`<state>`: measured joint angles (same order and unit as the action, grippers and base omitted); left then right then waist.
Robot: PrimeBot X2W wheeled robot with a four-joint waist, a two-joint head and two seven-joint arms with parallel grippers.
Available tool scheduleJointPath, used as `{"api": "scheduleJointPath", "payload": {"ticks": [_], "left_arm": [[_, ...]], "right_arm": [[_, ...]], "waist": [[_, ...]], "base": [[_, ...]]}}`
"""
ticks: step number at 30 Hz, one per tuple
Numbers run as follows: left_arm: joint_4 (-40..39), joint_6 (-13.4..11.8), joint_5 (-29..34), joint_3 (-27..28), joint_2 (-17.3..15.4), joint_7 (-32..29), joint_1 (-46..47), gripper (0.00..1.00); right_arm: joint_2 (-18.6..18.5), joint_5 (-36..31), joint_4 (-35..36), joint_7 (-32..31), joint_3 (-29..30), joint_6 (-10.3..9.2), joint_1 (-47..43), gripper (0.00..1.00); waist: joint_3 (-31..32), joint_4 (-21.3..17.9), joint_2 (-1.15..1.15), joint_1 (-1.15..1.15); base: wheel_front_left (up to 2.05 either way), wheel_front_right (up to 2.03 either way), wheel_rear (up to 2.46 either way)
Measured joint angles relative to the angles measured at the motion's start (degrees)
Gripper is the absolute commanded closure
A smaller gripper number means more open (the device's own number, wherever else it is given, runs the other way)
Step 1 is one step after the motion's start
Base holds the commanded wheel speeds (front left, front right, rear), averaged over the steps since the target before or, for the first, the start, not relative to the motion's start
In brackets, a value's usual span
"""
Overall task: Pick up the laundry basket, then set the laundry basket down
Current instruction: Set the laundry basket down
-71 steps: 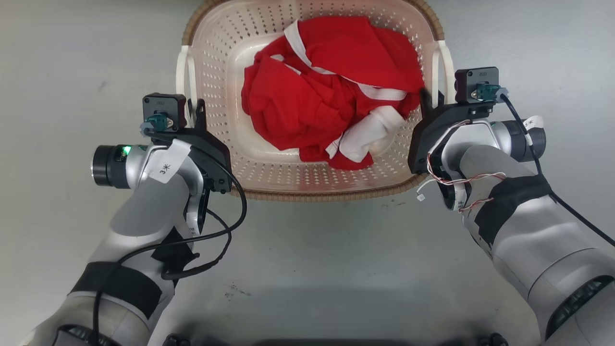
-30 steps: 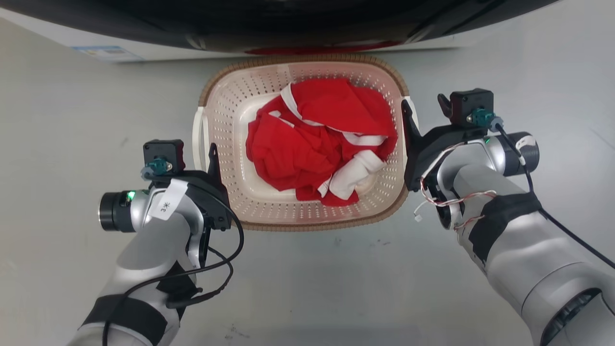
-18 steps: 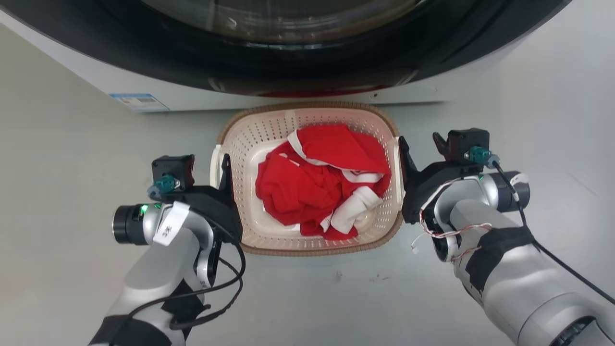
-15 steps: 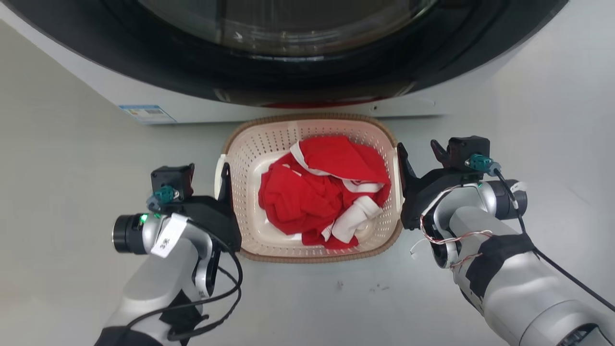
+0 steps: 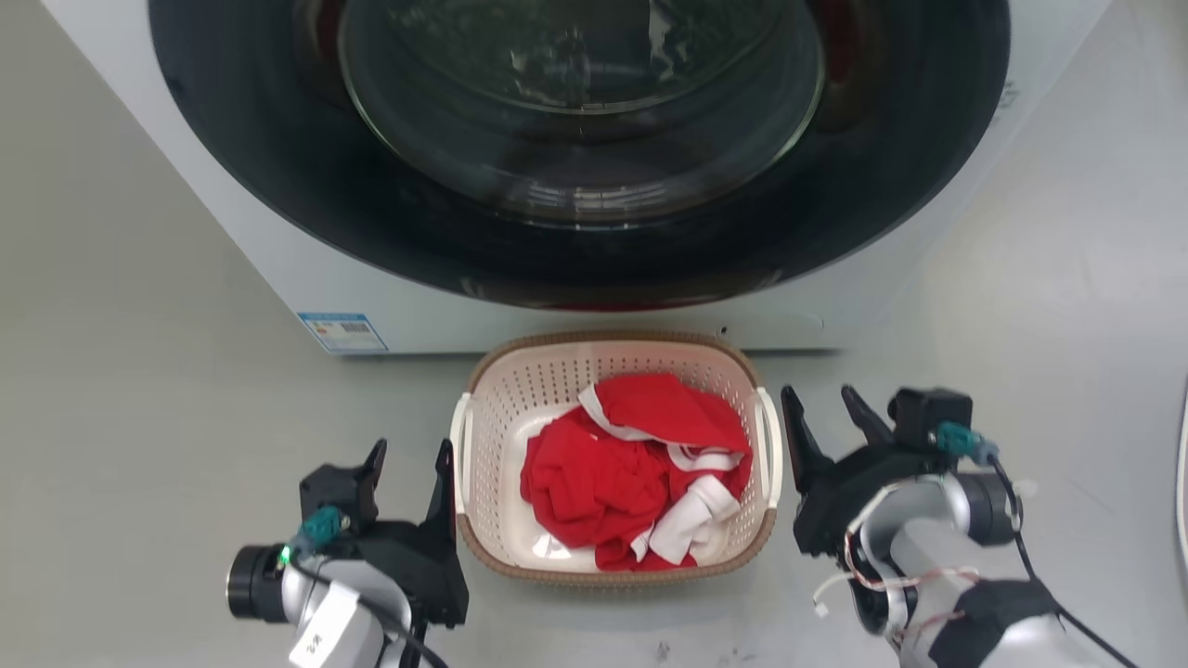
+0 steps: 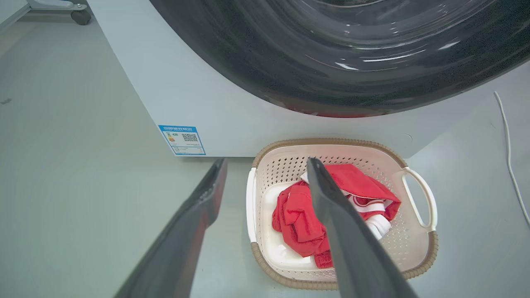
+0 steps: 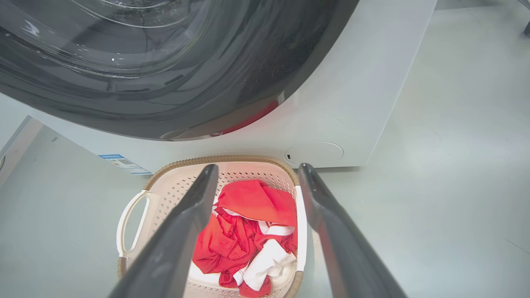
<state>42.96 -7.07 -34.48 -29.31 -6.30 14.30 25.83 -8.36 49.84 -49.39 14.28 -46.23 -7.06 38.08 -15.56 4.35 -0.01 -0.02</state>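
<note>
The laundry basket (image 5: 608,340) stands on the grey floor just before the washing machine, cream and perforated with a brown rim and white side handles. Red and white clothes (image 5: 640,473) lie heaped inside it. My left gripper (image 5: 410,456) hangs open beside its left handle (image 5: 458,436), apart from it. To the right of the right handle (image 5: 769,445), my right gripper (image 5: 819,401) is also open and holds nothing. The left wrist view looks down between the left gripper (image 6: 266,163) at the laundry basket (image 6: 418,244); the right wrist view shows the right gripper (image 7: 257,167) above the laundry basket (image 7: 174,186).
A white washing machine (image 5: 278,250) with a large dark round door (image 5: 575,139) rises right behind the basket; a blue label (image 5: 343,331) sits at its lower left corner. A thin white cable (image 6: 507,140) lies on the floor to the right. Bare floor spreads on both sides.
The head camera has risen and pulled back, bringing the washing machine into view. Both grippers have come away from the basket's handles and now stand open beside it.
</note>
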Motion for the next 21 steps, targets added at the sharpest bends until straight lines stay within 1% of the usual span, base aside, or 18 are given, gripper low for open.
{"api": "scheduleJointPath", "payload": {"ticks": [2,3,10,16,21], "left_arm": [[-2.34,0.00,0.98,1.01,-0.14,0.00,-2.59,0.00],[-2.34,0.00,0.98,1.01,-0.14,0.00,-2.59,0.00],[-9.51,-0.01,6.17,6.88,-1.00,0.00,-12.40,0.00],[-17.23,-0.02,10.42,10.42,-0.77,0.00,-20.93,0.00],[-23.39,-0.04,13.61,12.51,-0.37,0.00,-26.04,0.00]], "right_arm": [[-0.58,-0.69,2.41,0.01,1.16,-0.02,-2.74,0.00],[-0.58,-0.69,2.41,0.01,1.16,-0.02,-2.74,0.00],[-1.02,-4.57,11.96,0.00,5.91,-0.09,-12.27,0.00],[-1.21,-9.61,18.92,0.00,12.37,-0.09,-22.08,0.00],[-1.19,-14.71,25.43,0.01,17.22,-0.10,-28.65,0.00]], "waist": [[1.69,0.20,0.00,0.00],[1.69,0.20,0.00,0.00],[7.72,0.80,0.00,0.00],[12.67,0.96,-0.01,0.00],[15.65,0.96,0.00,0.00]], "base": [[0.00,0.00,0.00],[0.00,0.00,0.00],[0.00,0.00,0.00],[0.00,0.00,0.00],[0.00,0.00,0.00]]}}
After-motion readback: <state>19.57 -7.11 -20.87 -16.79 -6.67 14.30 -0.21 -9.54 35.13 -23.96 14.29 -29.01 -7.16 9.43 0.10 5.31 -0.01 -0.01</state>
